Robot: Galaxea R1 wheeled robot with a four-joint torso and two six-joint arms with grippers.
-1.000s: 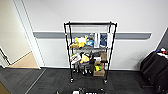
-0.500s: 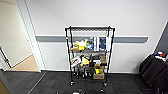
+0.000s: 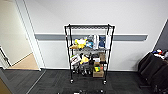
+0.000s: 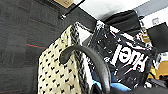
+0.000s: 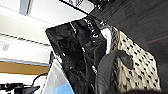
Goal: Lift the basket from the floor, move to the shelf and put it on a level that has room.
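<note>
You're facing the tall black wire shelf w/ bare top level; cream woven basket holds a black glossy bag. Can't tell either gripper's finger state.

Shelf clutter too blurred to identify. Basket cut by frame edge, its contents half hidden under black bag.

A cream basket with dark-flecked open weave and dark rim holds a glossy black bag lettered white; the black wire shelf stands on dark grey carpet.
</note>
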